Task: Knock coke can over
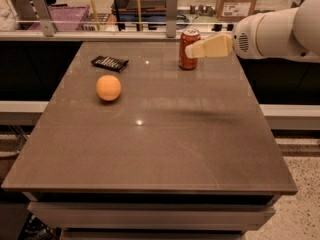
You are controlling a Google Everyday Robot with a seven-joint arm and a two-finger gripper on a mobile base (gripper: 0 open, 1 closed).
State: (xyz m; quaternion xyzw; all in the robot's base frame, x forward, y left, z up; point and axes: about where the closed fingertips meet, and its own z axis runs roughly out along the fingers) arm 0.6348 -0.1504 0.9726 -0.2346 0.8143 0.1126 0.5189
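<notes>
The red coke can (187, 54) stands upright near the far edge of the brown table (150, 149), right of centre. My gripper (192, 51) reaches in from the right on a white arm (272, 31). Its cream-coloured fingertips (210, 47) overlap the can's right side at about mid-height, but are in front of and above it, not touching it. The can shows no tilt.
An orange ball (108, 87) lies on the table's left half. A flat black snack bar lies behind it near the far left. Beyond the table's far edge stand a rail with posts, a purple bin (55, 16) and a cardboard box (240, 4).
</notes>
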